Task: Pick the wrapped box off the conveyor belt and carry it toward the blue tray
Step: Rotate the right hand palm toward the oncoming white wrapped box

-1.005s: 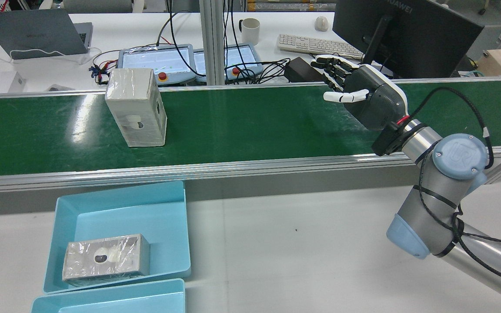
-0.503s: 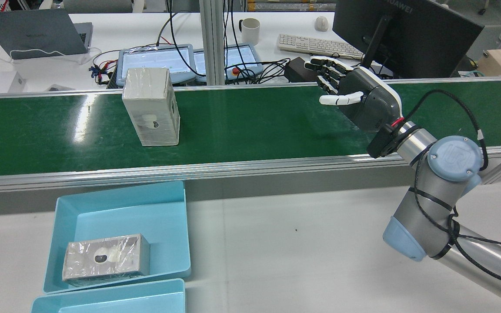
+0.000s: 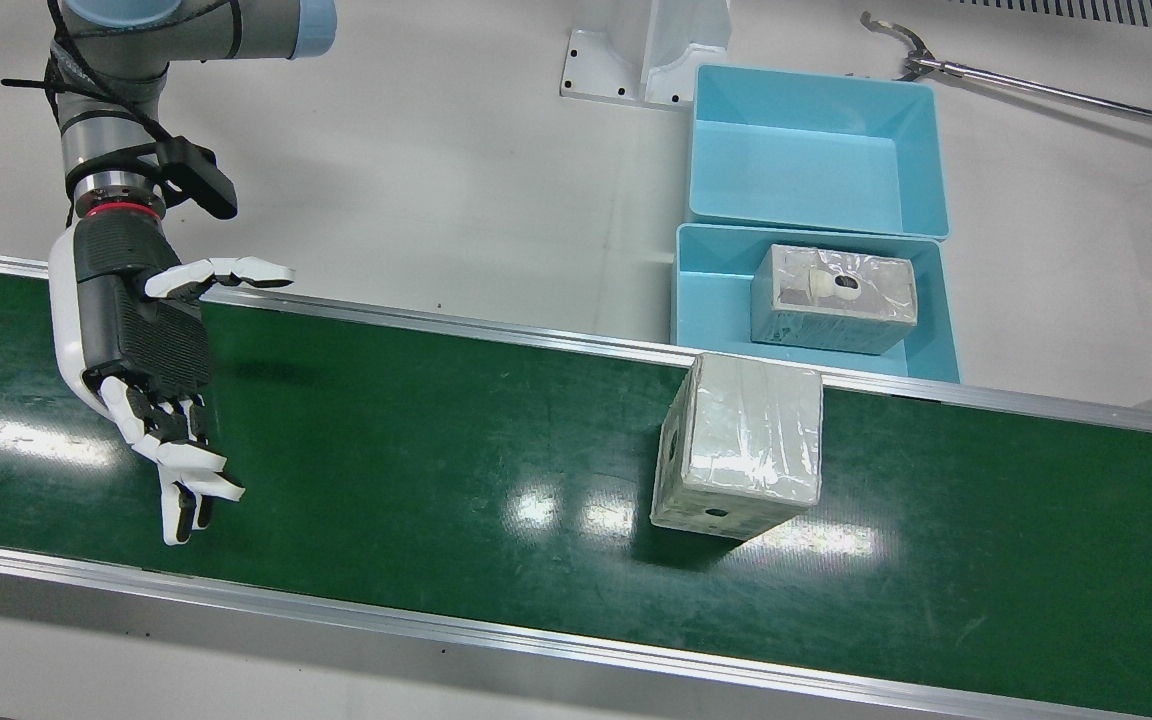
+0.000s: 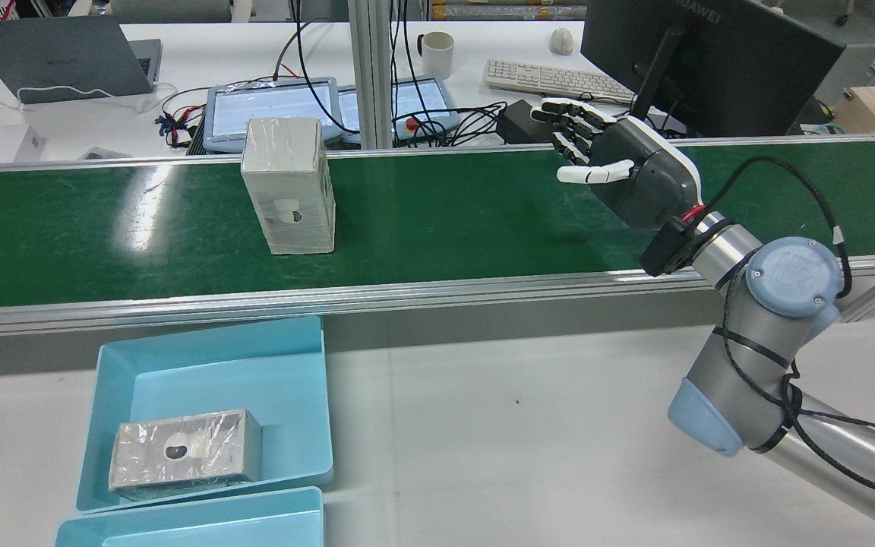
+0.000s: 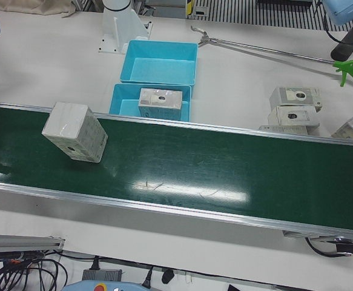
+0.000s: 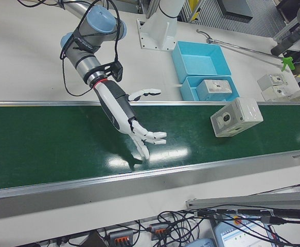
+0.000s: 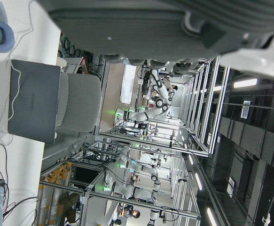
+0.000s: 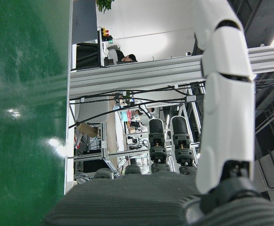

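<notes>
The wrapped box (image 4: 288, 186) stands on end on the green conveyor belt (image 4: 445, 213), pale and foil-wrapped; it also shows in the front view (image 3: 741, 445) and the left-front view (image 5: 74, 131). My right hand (image 4: 620, 171) is open, fingers spread, held over the belt well to the box's right and apart from it; the front view (image 3: 141, 350) shows it too. The blue tray (image 4: 210, 353) lies on the white table below the belt and holds another wrapped box (image 4: 185, 450). Only part of my left hand (image 7: 165, 23) shows, in its own view.
A second blue tray (image 4: 194, 524) adjoins the first. Aluminium rails (image 4: 407, 292) edge the belt. Spare wrapped boxes (image 5: 294, 106) and a long reach tool (image 5: 273, 51) lie on the table. A monitor (image 4: 711, 53) and keyboard (image 4: 551, 76) stand beyond the belt.
The wrapped box has travelled right along the belt toward my right hand. My right hand has stayed almost in place, still open.
</notes>
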You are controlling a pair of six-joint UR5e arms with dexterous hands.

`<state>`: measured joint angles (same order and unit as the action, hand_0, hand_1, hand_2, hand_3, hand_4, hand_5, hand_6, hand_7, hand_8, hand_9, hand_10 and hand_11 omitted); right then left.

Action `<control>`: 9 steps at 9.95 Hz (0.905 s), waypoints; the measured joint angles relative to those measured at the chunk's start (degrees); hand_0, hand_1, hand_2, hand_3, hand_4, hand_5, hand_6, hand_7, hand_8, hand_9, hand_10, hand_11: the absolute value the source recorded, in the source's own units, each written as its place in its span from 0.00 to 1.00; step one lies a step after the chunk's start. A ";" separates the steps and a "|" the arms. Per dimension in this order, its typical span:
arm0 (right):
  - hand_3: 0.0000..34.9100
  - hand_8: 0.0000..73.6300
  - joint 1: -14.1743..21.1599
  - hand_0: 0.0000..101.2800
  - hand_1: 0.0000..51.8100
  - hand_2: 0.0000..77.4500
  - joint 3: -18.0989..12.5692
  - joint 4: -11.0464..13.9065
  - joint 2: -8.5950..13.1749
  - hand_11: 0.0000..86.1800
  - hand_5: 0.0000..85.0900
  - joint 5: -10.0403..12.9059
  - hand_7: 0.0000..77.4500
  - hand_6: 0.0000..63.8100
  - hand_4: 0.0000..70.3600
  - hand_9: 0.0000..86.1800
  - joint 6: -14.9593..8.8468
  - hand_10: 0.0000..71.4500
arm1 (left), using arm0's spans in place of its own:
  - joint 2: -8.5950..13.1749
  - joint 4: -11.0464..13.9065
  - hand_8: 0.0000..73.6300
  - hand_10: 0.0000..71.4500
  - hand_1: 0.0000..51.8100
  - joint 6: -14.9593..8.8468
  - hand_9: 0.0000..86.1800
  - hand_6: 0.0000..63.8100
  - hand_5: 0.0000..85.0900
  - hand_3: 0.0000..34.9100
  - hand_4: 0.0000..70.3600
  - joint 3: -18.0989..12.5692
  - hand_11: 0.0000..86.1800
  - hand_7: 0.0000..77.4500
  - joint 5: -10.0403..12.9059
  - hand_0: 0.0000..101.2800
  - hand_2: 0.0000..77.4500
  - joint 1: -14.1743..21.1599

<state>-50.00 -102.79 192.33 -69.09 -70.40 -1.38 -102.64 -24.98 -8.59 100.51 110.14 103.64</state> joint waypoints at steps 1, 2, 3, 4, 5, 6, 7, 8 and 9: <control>0.22 0.00 0.03 0.47 0.32 0.23 0.12 0.03 0.00 0.02 0.29 0.00 0.25 0.07 0.15 0.03 0.00 0.00 | 0.00 0.00 0.01 0.01 0.00 0.00 0.00 0.00 0.01 0.00 0.00 0.00 0.00 0.01 0.00 0.00 0.01 0.00; 0.22 0.00 0.05 0.47 0.32 0.23 0.36 0.03 0.00 0.02 0.29 0.00 0.25 0.07 0.15 0.03 0.00 0.00 | 0.00 0.00 0.01 0.01 0.00 0.00 0.00 0.00 0.01 0.00 0.00 0.00 0.00 0.01 0.00 0.00 0.01 0.00; 0.22 0.00 0.05 0.47 0.32 0.24 0.54 0.01 0.00 0.02 0.30 0.00 0.25 0.07 0.15 0.03 0.05 0.00 | 0.00 0.00 0.01 0.01 0.00 0.00 0.00 0.00 0.01 0.00 0.00 0.00 0.00 0.01 0.00 0.00 0.01 0.00; 0.22 0.00 0.05 0.47 0.32 0.24 0.65 -0.01 0.00 0.02 0.30 0.00 0.26 0.07 0.15 0.03 0.07 0.00 | 0.00 0.00 0.01 0.01 0.00 0.00 0.00 0.00 0.01 0.00 0.00 0.00 0.00 0.01 0.00 0.00 0.01 0.00; 0.22 0.00 0.06 0.47 0.32 0.24 0.70 -0.02 0.00 0.02 0.30 0.00 0.26 0.07 0.15 0.04 0.09 0.00 | 0.00 0.00 0.01 0.01 0.00 0.00 0.00 0.00 0.01 0.00 0.00 0.00 0.00 0.01 0.00 0.00 0.01 0.00; 0.22 0.00 0.07 0.47 0.32 0.24 0.75 -0.02 0.00 0.02 0.30 0.00 0.26 0.07 0.15 0.03 0.12 0.00 | 0.00 0.00 0.01 0.01 0.00 0.00 0.00 0.00 0.01 0.00 0.00 0.00 0.00 0.01 0.00 0.00 0.01 0.00; 0.22 0.00 0.11 0.47 0.32 0.24 0.78 -0.02 0.00 0.02 0.30 0.00 0.26 0.07 0.15 0.03 0.11 0.00 | 0.00 0.00 0.01 0.01 0.00 0.00 0.00 0.00 0.01 0.00 0.00 0.00 0.00 0.01 0.00 0.00 0.01 0.00; 0.22 0.00 0.13 0.47 0.32 0.24 0.80 -0.02 0.00 0.02 0.30 0.00 0.25 0.07 0.15 0.04 0.07 0.00 | 0.00 0.00 0.01 0.00 0.00 0.00 0.00 0.00 0.01 0.00 0.00 0.00 0.00 0.01 0.00 0.00 0.01 0.00; 0.22 0.00 0.18 0.47 0.32 0.24 0.82 -0.02 0.00 0.02 0.30 0.00 0.25 0.07 0.15 0.04 0.02 0.00 | 0.00 0.00 0.01 0.01 0.00 0.00 0.00 0.00 0.01 0.00 0.00 0.00 0.00 0.01 0.00 0.00 0.01 0.00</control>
<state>-49.82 -101.97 192.30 -69.08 -70.40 -1.36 -102.64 -24.98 -8.60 100.51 110.14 103.64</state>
